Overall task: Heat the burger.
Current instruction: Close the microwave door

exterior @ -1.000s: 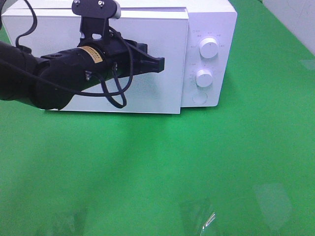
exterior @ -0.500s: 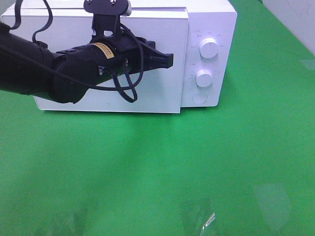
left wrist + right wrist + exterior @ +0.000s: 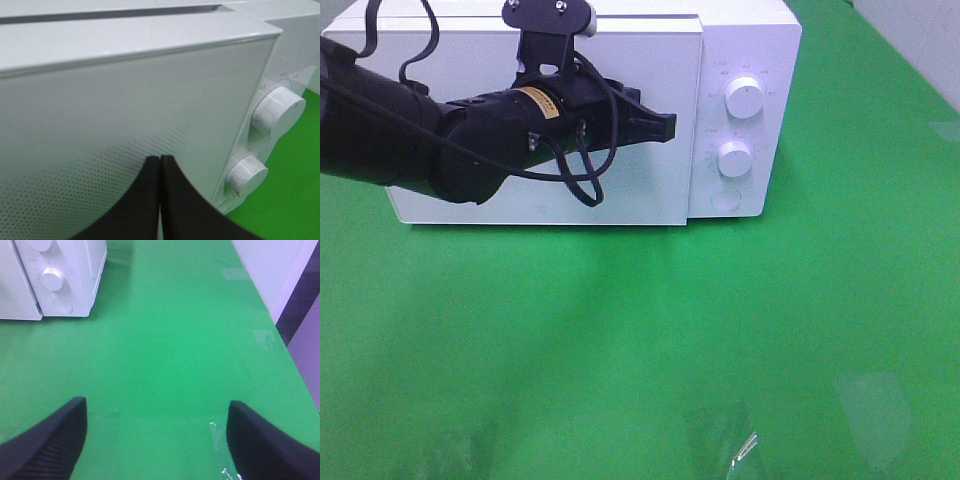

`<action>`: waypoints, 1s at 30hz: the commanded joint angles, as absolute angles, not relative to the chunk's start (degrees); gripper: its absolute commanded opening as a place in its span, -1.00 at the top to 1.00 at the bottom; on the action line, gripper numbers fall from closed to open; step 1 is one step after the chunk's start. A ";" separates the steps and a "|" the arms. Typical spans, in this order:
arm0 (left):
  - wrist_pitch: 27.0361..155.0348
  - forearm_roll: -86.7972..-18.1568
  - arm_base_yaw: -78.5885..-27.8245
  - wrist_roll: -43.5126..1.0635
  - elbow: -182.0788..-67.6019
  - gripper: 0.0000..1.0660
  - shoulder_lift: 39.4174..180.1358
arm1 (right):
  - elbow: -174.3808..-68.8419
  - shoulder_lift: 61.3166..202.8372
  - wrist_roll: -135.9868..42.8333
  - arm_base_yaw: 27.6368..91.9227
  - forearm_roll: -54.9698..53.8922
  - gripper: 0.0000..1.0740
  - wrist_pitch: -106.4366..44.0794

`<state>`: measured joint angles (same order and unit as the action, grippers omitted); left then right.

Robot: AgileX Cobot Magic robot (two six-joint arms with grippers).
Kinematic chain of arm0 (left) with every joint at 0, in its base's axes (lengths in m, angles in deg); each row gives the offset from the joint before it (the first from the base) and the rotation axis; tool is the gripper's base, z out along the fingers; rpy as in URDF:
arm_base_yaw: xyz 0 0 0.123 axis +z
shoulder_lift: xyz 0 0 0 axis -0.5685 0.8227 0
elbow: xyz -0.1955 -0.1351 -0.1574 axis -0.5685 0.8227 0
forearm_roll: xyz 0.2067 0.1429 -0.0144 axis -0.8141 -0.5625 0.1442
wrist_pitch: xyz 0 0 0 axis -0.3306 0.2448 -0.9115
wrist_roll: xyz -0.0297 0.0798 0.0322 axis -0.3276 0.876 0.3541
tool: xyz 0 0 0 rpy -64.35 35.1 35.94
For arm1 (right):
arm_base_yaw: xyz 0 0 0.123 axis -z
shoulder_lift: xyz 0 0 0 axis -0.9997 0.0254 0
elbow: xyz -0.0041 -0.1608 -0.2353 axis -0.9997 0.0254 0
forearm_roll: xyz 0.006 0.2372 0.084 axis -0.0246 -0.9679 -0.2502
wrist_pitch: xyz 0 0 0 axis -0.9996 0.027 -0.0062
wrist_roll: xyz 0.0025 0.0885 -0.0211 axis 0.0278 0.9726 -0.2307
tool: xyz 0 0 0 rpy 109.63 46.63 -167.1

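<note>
Left gripper (image 3: 160, 160) closed, empty, facing microwave (image 3: 125, 100).

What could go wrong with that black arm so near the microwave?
The shut left pincer hangs right before the microwave door, near the upper dial and lower dial. It could scrape the door, or nudge the wrong dial. No burger shows anywhere, so the microwave might run empty.
</note>
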<state>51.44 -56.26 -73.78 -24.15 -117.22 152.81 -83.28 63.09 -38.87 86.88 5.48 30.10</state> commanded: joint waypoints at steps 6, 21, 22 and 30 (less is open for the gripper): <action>48.35 -50.64 -71.77 -19.05 -118.60 1.00 153.21 | -83.11 61.72 -39.04 87.05 5.31 -0.41 29.41; 45.43 -47.84 -69.59 -17.56 -120.43 1.00 153.72 | -83.11 61.72 -39.04 87.05 5.31 -0.41 29.41; 45.43 -47.84 -69.59 -17.56 -120.43 1.00 153.72 | -83.11 61.72 -39.04 87.05 5.31 -0.41 29.41; 48.64 -48.29 -70.05 -16.76 -121.86 1.00 153.38 | -83.11 61.72 -39.04 87.05 5.31 -0.41 29.41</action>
